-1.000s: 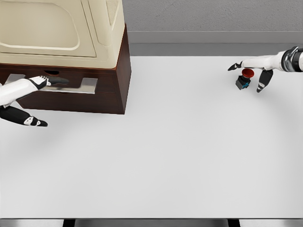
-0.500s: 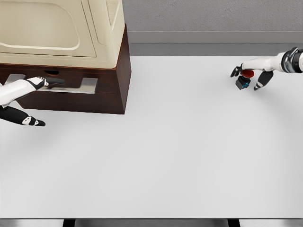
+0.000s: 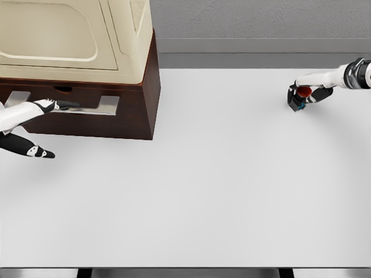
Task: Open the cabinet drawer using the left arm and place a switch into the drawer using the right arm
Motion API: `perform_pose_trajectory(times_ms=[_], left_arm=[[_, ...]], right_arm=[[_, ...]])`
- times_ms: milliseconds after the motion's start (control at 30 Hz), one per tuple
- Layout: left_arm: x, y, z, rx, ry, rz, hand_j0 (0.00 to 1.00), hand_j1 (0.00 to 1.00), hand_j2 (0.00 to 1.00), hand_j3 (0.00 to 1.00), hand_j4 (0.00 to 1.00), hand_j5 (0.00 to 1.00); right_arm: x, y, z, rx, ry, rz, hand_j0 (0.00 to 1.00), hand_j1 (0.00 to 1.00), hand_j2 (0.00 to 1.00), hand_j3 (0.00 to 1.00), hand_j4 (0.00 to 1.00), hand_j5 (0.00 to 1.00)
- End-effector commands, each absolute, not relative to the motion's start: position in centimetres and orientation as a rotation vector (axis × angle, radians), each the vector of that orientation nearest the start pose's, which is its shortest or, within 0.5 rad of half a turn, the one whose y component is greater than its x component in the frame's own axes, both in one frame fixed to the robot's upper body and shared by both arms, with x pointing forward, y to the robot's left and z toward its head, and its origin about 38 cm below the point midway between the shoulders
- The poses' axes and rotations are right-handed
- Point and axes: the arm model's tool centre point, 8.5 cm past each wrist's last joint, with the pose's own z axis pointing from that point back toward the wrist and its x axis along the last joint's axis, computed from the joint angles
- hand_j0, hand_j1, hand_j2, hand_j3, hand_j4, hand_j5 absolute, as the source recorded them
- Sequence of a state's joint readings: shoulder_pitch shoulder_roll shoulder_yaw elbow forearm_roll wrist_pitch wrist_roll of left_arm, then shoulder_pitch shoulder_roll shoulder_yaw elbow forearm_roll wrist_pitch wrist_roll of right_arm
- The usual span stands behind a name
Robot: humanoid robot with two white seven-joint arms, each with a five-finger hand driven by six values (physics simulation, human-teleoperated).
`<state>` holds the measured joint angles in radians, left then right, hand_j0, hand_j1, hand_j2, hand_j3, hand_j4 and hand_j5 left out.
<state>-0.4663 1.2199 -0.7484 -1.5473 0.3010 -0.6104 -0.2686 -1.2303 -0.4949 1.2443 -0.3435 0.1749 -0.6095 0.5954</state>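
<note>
Cabinet (image 3: 75,35) first: cream body on a dark wooden base, just above and beyond the left robot hand (image 3: 49,105). Drawer (image 3: 87,119) in that base barely out, if at all; front face near flush with the wood, much as half a second ago. Metal handle (image 3: 81,106) just ahead of the left robot hand, fingertips hooked onto it, thumb dropped well below toward the counter (image 3: 191,185). Hand drawn slightly back toward the robot over the last second, handle coming with it only a touch. Judged: pull only starting, drawer not yet open enough to receive anything.

Far across the counter, well apart from the cabinet, a bigger change. Right robot hand (image 3: 307,92), spread around the switch (image 3: 300,97) a second ago, now closed on it, fingers wrapped round the red button top and black body. Switch seemingly resting on the counter, directly under the palm, not visibly lifted. Judged: grasp secured, so lift and carry toward the drawer possible next, but worth waiting on a wider drawer gap.
</note>
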Motion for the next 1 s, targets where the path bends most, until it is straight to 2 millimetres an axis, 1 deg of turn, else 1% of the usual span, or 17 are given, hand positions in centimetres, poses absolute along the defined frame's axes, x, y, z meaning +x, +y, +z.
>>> perform_pose_trajectory(times_ms=[0,33,100,300,333,367,467,533,600,633,733,800,833,900,967], left_arm=[[36.5,39.6,22.8,0.075,-1.552,-1.531,1.00,1.00,1.00,1.00,1.00,1.00],[36.5,39.6,22.8,0.072,-1.549,-1.536,1.00,1.00,1.00,1.00,1.00,1.00],[36.3,39.7,23.2,0.071,-1.548,-1.535,1.00,1.00,1.00,1.00,1.00,1.00],[35.4,39.5,24.4,0.053,-1.547,-1.558,1.00,1.00,1.00,1.00,1.00,1.00],[35.3,39.3,24.4,0.048,-1.548,-1.562,1.00,1.00,1.00,1.00,1.00,1.00],[35.1,39.2,24.1,0.038,-1.545,-1.563,1.00,1.00,1.00,1.00,1.00,1.00],[34.7,39.0,24.4,0.027,-1.545,-1.569,1.00,1.00,1.00,1.00,1.00,1.00],[34.4,39.0,24.3,0.018,-1.536,-1.572,1.00,1.00,1.00,1.00,1.00,1.00],[34.1,39.1,24.6,0.014,-1.529,-1.572,1.00,1.00,1.00,1.00,1.00,1.00],[33.9,39.1,24.5,0.006,-1.527,-1.567,1.00,1.00,1.00,1.00,1.00,1.00],[33.5,39.5,25.0,0.007,-1.514,-1.570,1.00,1.00,1.00,1.00,1.00,1.00],[33.3,39.5,25.3,0.006,-1.512,-1.574,1.00,1.00,1.00,1.00,1.00,1.00],[33.2,39.7,25.6,0.015,-1.506,-1.580,1.00,1.00,1.00,1.00,1.00,1.00],[33.1,40.1,25.7,0.024,-1.492,-1.578,1.00,1.00,1.00,1.00,1.00,1.00],[33.0,40.5,26.0,0.031,-1.484,-1.575,1.00,1.00,1.00,1.00,1.00,1.00]], right_arm=[[56.0,-37.2,19.8,-0.394,-0.859,1.801,0.47,0.47,0.47,0.47,0.47,0.47],[56.2,-36.9,20.3,-0.390,-0.900,1.782,0.47,0.47,0.47,0.47,0.47,0.47],[56.2,-36.7,20.5,-0.389,-0.919,1.778,0.47,0.47,0.47,0.47,0.47,0.47],[56.6,-34.7,21.5,-0.379,-0.971,1.829,0.47,0.47,0.47,0.47,0.47,0.47],[56.5,-34.7,21.9,-0.383,-0.984,1.838,0.47,0.47,0.47,0.47,0.47,0.47],[56.5,-34.4,22.6,-0.385,-1.014,1.845,0.47,0.47,0.47,0.47,0.47,0.47],[56.2,-33.4,24.0,-0.389,-1.064,1.891,0.48,0.48,0.48,0.48,0.48,0.48],[55.8,-32.8,24.8,-0.387,-1.100,1.926,0.47,0.47,0.47,0.47,0.47,0.47],[55.3,-32.4,25.6,-0.390,-1.124,1.960,0.47,0.47,0.47,0.47,0.47,0.47],[55.0,-32.3,25.9,-0.392,-1.133,1.974,0.47,0.47,0.47,0.47,0.47,0.47],[54.0,-32.1,27.2,-0.405,-1.163,2.025,0.47,0.47,0.47,0.47,0.47,0.47],[53.3,-30.9,27.9,-0.388,-1.205,2.064,0.47,0.47,0.47,0.47,0.47,0.47],[52.9,-30.9,28.1,-0.389,-1.209,2.078,0.47,0.47,0.47,0.47,0.47,0.47],[52.1,-30.0,28.8,-0.373,-1.248,2.109,0.47,0.47,0.47,0.47,0.47,0.47],[51.4,-29.5,29.4,-0.364,-1.275,2.130,0.47,0.47,0.47,0.47,0.47,0.47]])
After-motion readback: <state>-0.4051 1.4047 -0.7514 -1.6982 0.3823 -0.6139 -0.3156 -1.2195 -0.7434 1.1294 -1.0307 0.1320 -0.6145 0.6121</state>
